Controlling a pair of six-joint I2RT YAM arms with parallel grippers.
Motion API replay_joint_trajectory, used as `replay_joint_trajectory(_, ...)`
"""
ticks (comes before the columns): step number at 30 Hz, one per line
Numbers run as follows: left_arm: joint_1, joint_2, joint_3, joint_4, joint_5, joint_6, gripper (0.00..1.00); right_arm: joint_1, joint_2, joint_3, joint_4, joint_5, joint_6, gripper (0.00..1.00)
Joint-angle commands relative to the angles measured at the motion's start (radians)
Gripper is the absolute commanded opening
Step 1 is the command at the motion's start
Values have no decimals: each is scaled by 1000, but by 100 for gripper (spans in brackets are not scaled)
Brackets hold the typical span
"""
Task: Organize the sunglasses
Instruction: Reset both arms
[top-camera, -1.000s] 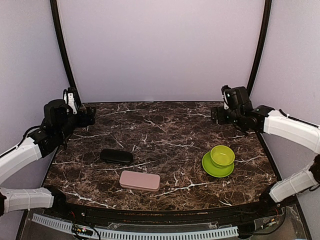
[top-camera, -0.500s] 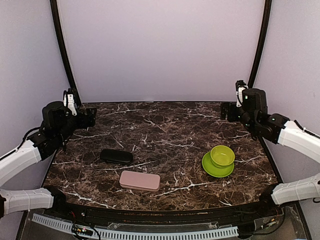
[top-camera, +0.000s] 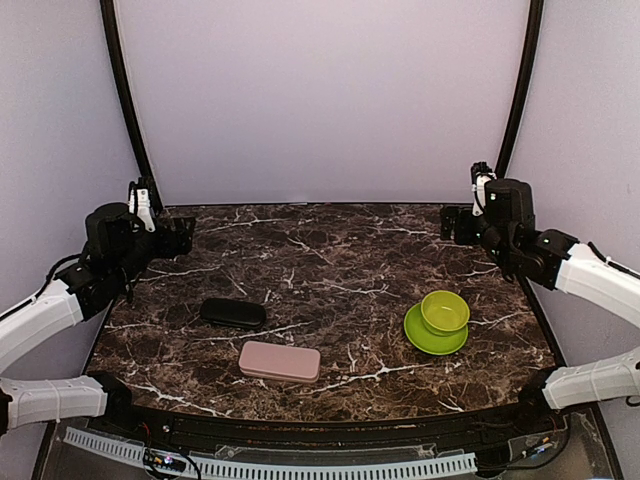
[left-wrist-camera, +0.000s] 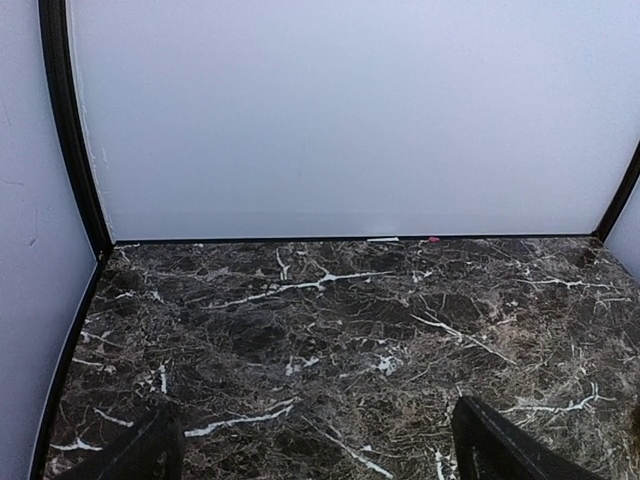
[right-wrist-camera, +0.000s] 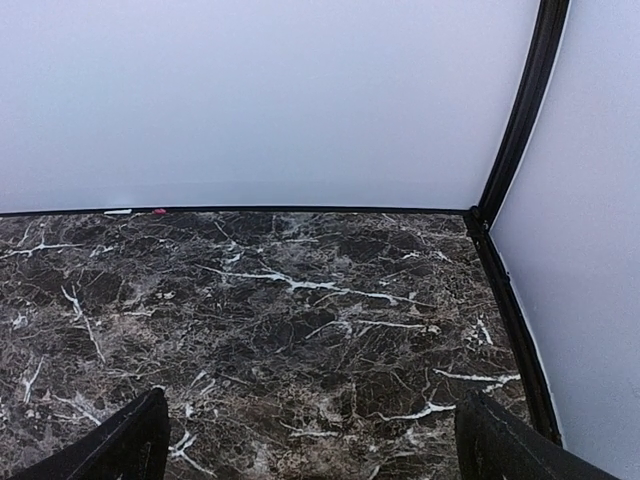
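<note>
Right gripper (top-camera: 452, 222) has swung outward from a second ago toward the table's far right corner, while the left gripper (top-camera: 178, 233) has barely shifted near the far left edge. Both hover above the surface, fingers spread wide and holding nothing. Each wrist view shows only its own dark fingers (left-wrist-camera: 140, 460) framing bare brown marble table (top-camera: 330, 260), the pale back wall (top-camera: 320, 100), a black corner post (top-camera: 123, 90) and a tiny pink speck (left-wrist-camera: 433, 238) at the wall's foot. The top view alone shows a closed black case (top-camera: 232, 313), a closed pink case (top-camera: 279, 361) just nearer than it, and a green cup (top-camera: 445, 311) on a green saucer (top-camera: 418, 338) to the right. No view shows the sunglasses, so where they lie cannot be told.
</note>
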Motion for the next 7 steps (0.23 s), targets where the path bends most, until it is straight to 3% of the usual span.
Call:
replay_joint_trajectory(1,-13,-6,13,-7,-10,17,95,-4,-15,-22,50,-3,17,100)
replay_joint_trajectory(7,-18,2,13,-10,-16,18,95,-4,3,-11,22,3,25,100)
